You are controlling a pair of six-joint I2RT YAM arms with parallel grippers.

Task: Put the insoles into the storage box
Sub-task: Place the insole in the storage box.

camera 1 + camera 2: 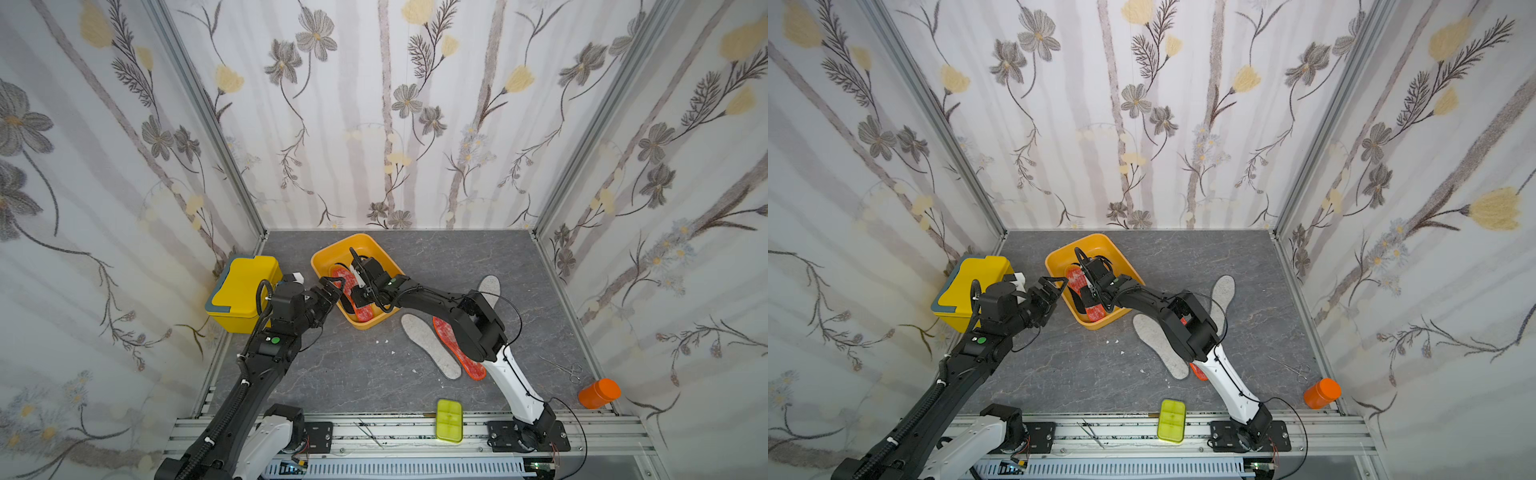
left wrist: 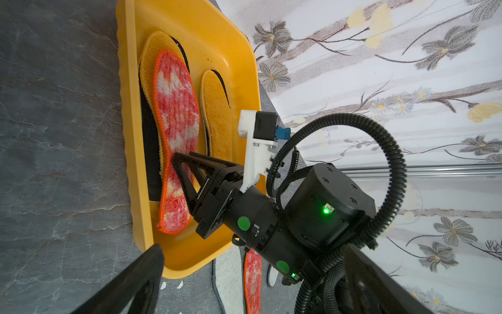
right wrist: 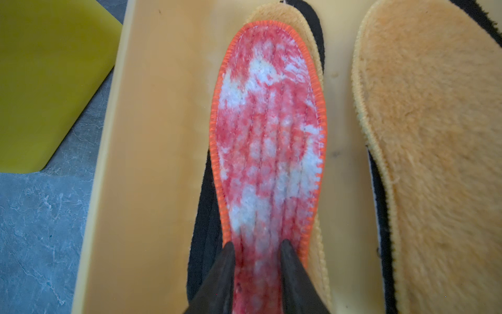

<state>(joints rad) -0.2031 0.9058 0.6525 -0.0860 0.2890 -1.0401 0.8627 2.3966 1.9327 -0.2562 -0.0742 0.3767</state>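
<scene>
Now the storage box [image 1: 328, 251] holds a red mottled insole [image 3: 269, 130]
It lies atop a yellow insole [image 3: 308, 46] and a black insole [image 3: 205, 223]; right gripper [image 3: 258, 252] part-open over its waist, gripping nothing — pile snagging a fingertip could drag it out; left gripper [image 1: 332, 289] wide, empty

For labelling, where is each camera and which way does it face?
Top view: high, looking down on grey table; left arm, right arm.
Top view: alongside, same table.
Left wrist: faces shallow orange-yellow plastic storage box; left gripper, right gripper.
Right wrist: down onto red-orange mottled insole; right gripper.
Wrist views share that insole.
</scene>
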